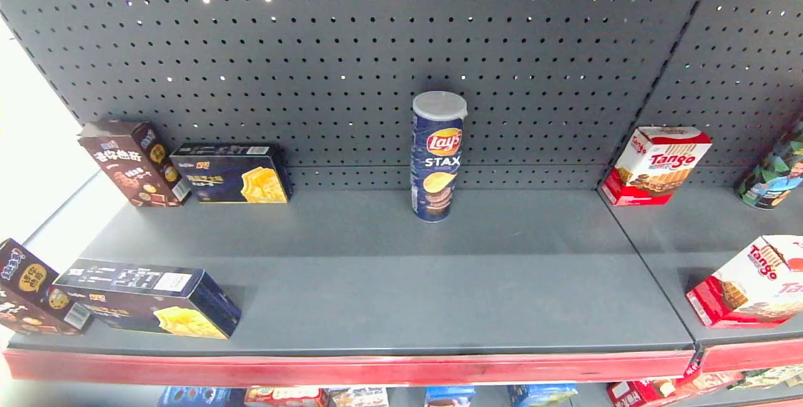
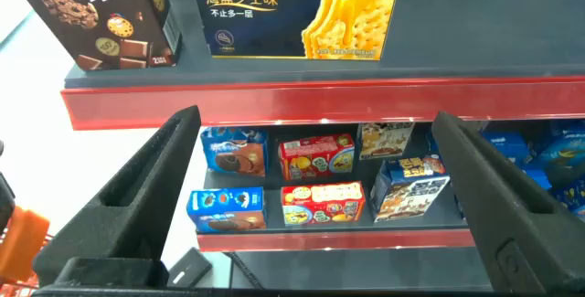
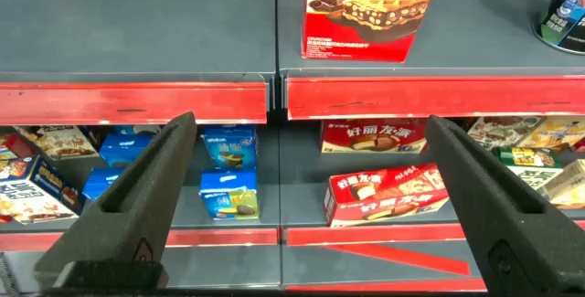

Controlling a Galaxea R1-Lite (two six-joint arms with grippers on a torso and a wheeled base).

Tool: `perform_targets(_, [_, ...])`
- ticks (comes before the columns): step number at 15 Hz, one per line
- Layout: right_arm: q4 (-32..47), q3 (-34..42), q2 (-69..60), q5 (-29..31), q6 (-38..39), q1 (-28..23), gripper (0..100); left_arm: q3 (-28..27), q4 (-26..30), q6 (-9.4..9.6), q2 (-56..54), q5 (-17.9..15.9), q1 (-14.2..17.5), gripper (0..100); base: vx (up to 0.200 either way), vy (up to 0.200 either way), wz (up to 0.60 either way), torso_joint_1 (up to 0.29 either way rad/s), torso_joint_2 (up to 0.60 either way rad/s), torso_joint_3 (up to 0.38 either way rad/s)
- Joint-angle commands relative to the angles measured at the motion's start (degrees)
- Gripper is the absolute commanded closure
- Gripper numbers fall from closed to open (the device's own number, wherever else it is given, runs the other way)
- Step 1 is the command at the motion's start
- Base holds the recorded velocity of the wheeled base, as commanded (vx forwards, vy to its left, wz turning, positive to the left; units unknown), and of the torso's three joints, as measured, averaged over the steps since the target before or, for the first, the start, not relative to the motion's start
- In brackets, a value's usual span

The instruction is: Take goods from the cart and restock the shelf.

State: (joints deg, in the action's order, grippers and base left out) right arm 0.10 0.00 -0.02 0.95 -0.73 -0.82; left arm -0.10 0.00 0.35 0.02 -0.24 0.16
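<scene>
In the head view, the front cookie box [image 1: 30, 291] at the left end of the shelf [image 1: 376, 294] is cut by the left edge, and the front wafer box [image 1: 749, 285] by the right edge. Farther back on the right, a green packet [image 1: 773, 175] also runs out of the picture, so its full shape is unclear. The row of snacks [image 1: 448, 396] under the shelf is sliced by the bottom edge. In the left wrist view, the frame crops the cracker box [image 2: 302, 9] and the front cookie box [image 2: 105, 14], and an orange object [image 2: 20, 233] is too cut off to name. In the right wrist view, the front wafer box [image 3: 370, 14] and a dark packet [image 3: 565, 9] are cropped too.
</scene>
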Motion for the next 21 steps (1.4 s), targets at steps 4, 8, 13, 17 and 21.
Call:
perform_targets(4, [0.0,0.0,0.0,0.2,0.0,0.0,0,0.0,0.0,0.00,0.0,0.0,0.0,0,0.000,0.000,0.60,-0.001,0.00,0.006])
perform_targets(8, [0.0,0.0,0.0,0.2,0.0,0.0,0,0.0,0.0,0.00,0.0,0.0,0.0,0,0.000,0.000,0.60,0.010,0.01,0.000])
perform_targets(13, [0.1,0.0,0.0,0.2,0.0,0.0,0,0.0,0.0,0.09,0.0,-0.1,0.0,0,0.000,0.000,0.60,0.002,0.00,0.002])
perform_targets(17, [0.0,0.0,0.0,0.3,0.3,0.0,0,0.0,0.0,0.00,0.0,0.0,0.0,0,0.000,0.000,0.15,-0.001,0.00,0.001])
perform_targets(21, [0.0,0.0,0.0,0.3,0.3,0.0,0,0.0,0.1,0.35,0.0,-0.5,0.0,0,0.000,0.000,0.00,0.000,0.00,0.000])
